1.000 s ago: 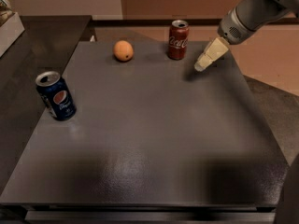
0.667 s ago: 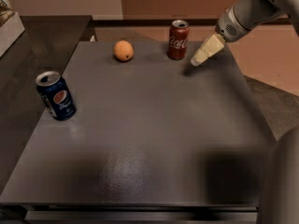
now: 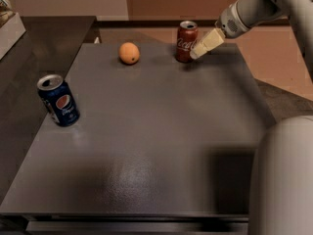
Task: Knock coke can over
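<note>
1. Gripper (image 3: 194,55) has slid left across the far table edge over the last second and now sits at the coke can's (image 3: 187,42) right side, at upper-mid height. Touching or just short of it, can't tell which.
2. Can hasn't budged: upright at the far edge of the table (image 3: 161,131), right of centre, script facing us.
3. Fingers (image 3: 208,41) read as one pale wedge, though wide open with nothing between them, angled down and left toward the can.
4. My read: approach is still under way. A sideways shove to the left should tip the can.
5. Orange (image 3: 129,53) lies left of the can, well apart, but in the line of a leftward fall or roll.
6. Pepsi can (image 3: 58,100) stands upright near the left edge, far from the action.
7. Materials: coke can is thin dark-red metal with a silver top, a tall light cylinder that should topple easily. Fingers are cream and matte. Arm (image 3: 249,11) is smooth grey-white shell.
8. Table is flat, dark grey, faintly glossy. Orange is round and dull-skinned.
</note>
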